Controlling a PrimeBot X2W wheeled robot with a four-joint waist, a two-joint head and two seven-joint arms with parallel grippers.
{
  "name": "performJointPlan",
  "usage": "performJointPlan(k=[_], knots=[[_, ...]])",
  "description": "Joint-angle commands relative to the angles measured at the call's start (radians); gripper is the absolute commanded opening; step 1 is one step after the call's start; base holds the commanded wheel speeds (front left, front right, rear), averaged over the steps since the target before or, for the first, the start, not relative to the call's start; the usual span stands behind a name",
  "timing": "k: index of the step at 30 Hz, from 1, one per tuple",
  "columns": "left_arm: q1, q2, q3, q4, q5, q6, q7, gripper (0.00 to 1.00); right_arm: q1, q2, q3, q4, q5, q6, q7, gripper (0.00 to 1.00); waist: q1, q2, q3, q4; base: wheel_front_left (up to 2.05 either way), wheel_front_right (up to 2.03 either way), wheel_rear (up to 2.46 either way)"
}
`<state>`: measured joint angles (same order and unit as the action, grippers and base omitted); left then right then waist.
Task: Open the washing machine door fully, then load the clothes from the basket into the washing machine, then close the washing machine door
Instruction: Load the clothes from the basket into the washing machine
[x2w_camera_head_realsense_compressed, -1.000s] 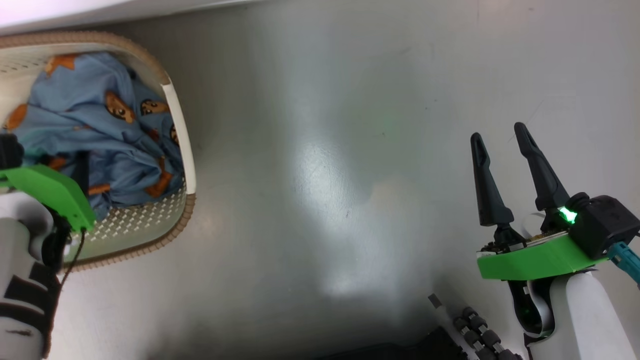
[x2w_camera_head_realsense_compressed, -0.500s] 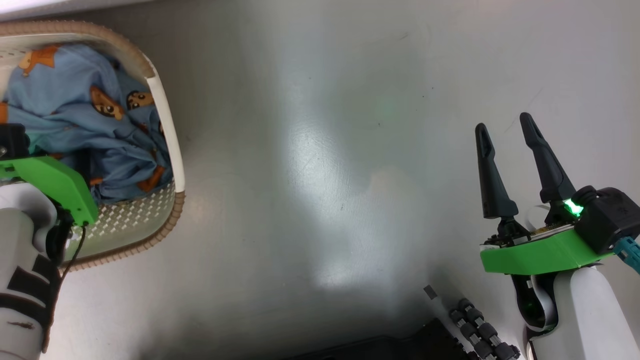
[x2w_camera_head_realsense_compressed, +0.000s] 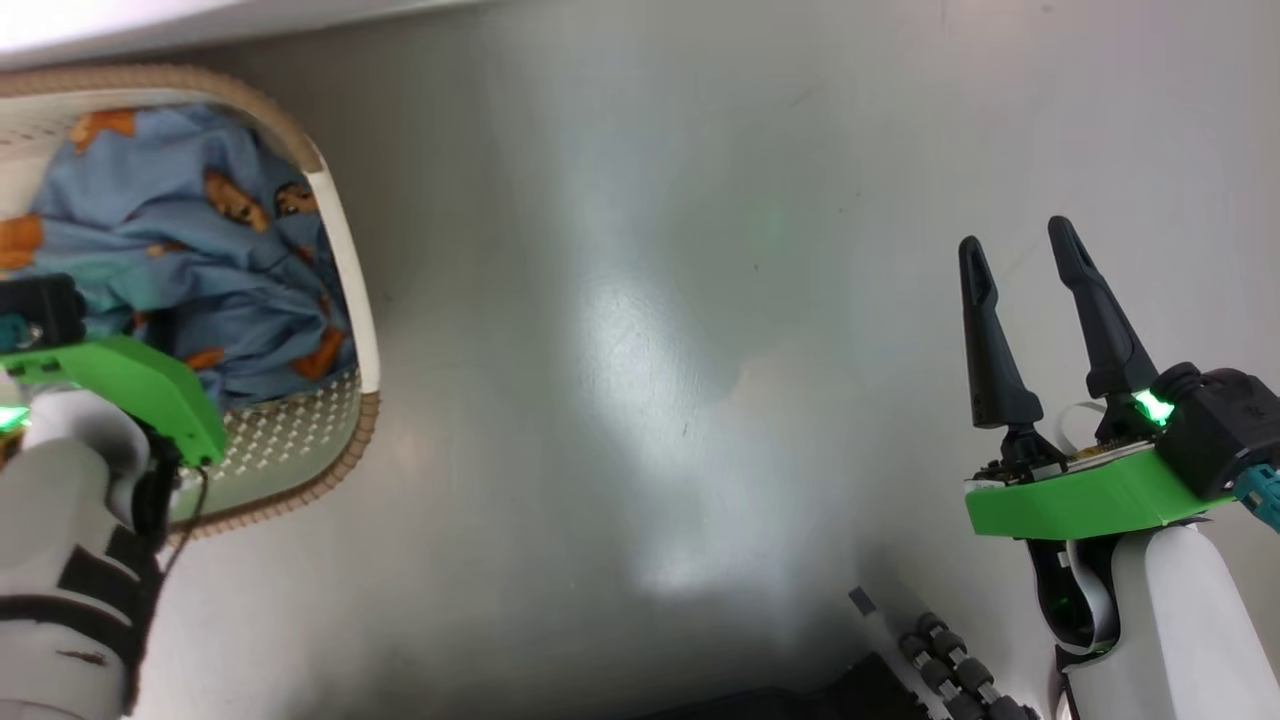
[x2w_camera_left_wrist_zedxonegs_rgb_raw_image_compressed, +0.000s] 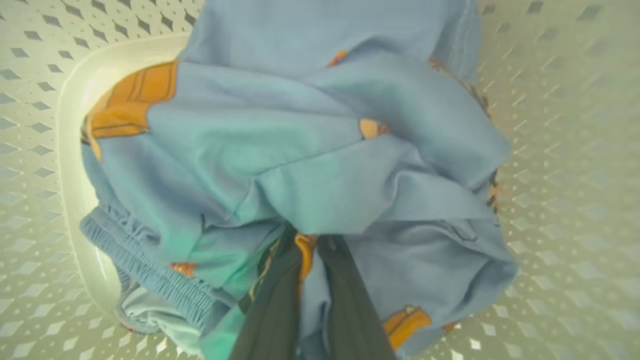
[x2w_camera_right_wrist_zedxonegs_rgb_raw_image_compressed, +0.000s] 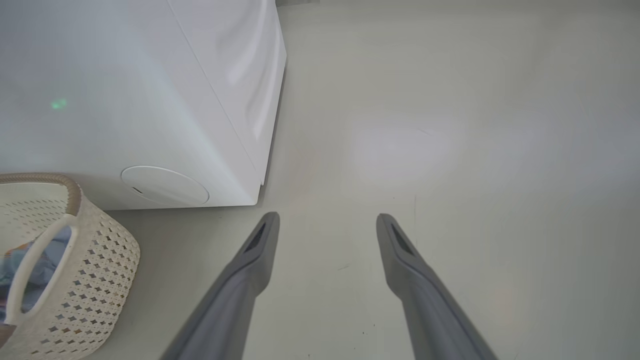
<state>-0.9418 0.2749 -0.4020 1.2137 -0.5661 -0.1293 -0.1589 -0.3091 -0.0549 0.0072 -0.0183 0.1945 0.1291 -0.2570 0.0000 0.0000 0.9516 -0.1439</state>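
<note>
The clothes (x2w_camera_head_realsense_compressed: 200, 250), light blue with orange cartoon figures, lie bundled in the cream basket (x2w_camera_head_realsense_compressed: 345, 250). In the left wrist view my left gripper (x2w_camera_left_wrist_zedxonegs_rgb_raw_image_compressed: 306, 239) is shut on the clothes (x2w_camera_left_wrist_zedxonegs_rgb_raw_image_compressed: 310, 150), a fold pinched between its two dark fingers, with the basket's perforated wall (x2w_camera_left_wrist_zedxonegs_rgb_raw_image_compressed: 575, 150) all around. From the head I see that arm's green mount (x2w_camera_head_realsense_compressed: 130, 385) over the basket's near side. My right gripper (x2w_camera_head_realsense_compressed: 1010, 232) hangs open over bare floor, nothing between its fingers, as the right wrist view confirms (x2w_camera_right_wrist_zedxonegs_rgb_raw_image_compressed: 327, 216). The washing machine (x2w_camera_right_wrist_zedxonegs_rgb_raw_image_compressed: 125, 100) stands behind the basket (x2w_camera_right_wrist_zedxonegs_rgb_raw_image_compressed: 95, 280); its door is out of view.
The washer's white front has a round flap (x2w_camera_right_wrist_zedxonegs_rgb_raw_image_compressed: 165, 184) low down, just beyond the basket. Glossy grey floor (x2w_camera_head_realsense_compressed: 650, 350) spreads between the basket and my right arm. Dark parts of my own base (x2w_camera_head_realsense_compressed: 940, 670) show at the bottom edge.
My left gripper has closed on the clothes in the basket and its wrist has shifted a little. The head camera has moved slightly. The right gripper stays open.
</note>
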Motion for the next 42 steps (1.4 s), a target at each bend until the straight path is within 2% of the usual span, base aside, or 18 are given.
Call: performJointPlan(k=[1,5,7,11,12,14,15,17,30,42], knots=[[0.061,0.024,0.031,-0.002,-0.023,-0.001,-0.038,0.0,0.035,-0.001,0.018,-0.01,0.009,0.002,-0.005,1.0,0.0,0.0,-0.04,0.015,0.0,0.0,0.0],[0.098,0.01,0.046,-0.01,-0.037,0.0,-0.085,0.0,0.041,0.0,0.017,0.001,0.009,0.002,-0.005,1.0,0.0,0.0,-0.091,0.034,0.0,0.0,0.0],[0.145,-0.007,0.063,-0.045,-0.04,0.005,-0.101,0.0,0.05,0.0,0.02,0.016,0.005,0.002,-0.005,1.0,0.0,0.0,-0.151,0.058,0.0,0.0,0.0],[0.235,-0.017,0.134,-0.219,-0.018,0.042,-0.102,0.0,0.071,-0.001,0.014,0.035,0.002,0.002,-0.005,1.0,0.0,0.0,-0.239,0.095,0.0,0.0,0.0],[0.235,-0.017,0.134,-0.219,-0.018,0.042,-0.102,0.0,0.071,-0.001,0.014,0.035,0.002,0.002,-0.005,1.0,0.0,0.0,-0.239,0.095,0.0,0.0,0.0],[0.333,-0.04,0.199,-0.355,0.017,0.068,-0.103,0.0,0.092,-0.001,0.007,0.047,0.002,0.002,-0.005,1.0,0.0,0.0,-0.313,0.117,0.0,0.0,0.0],[0.333,-0.04,0.199,-0.355,0.017,0.068,-0.103,0.0,0.092,-0.001,0.007,0.047,0.002,0.002,-0.005,1.0,0.0,0.0,-0.313,0.117,0.0,0.0,0.0],[0.43,-0.066,0.263,-0.468,0.058,0.08,-0.103,0.0,0.12,0.0,0.005,0.059,0.003,0.002,-0.005,1.0,0.0,0.0,-0.388,0.134,0.0,0.0,0.0],[0.759,-0.173,0.446,-0.75,0.198,0.062,-0.103,0.0,0.27,0.004,0.005,0.106,0.011,0.002,-0.005,1.0,0.0,0.0,-0.684,0.159,0.0,0.0,0.0],[0.958,-0.222,0.478,-0.929,0.237,0.042,-0.103,0.0,0.382,0.005,0.015,0.105,0.001,0.002,-0.005,1.0,0.0,0.0,-0.888,0.183,0.0,0.0,0.0]])
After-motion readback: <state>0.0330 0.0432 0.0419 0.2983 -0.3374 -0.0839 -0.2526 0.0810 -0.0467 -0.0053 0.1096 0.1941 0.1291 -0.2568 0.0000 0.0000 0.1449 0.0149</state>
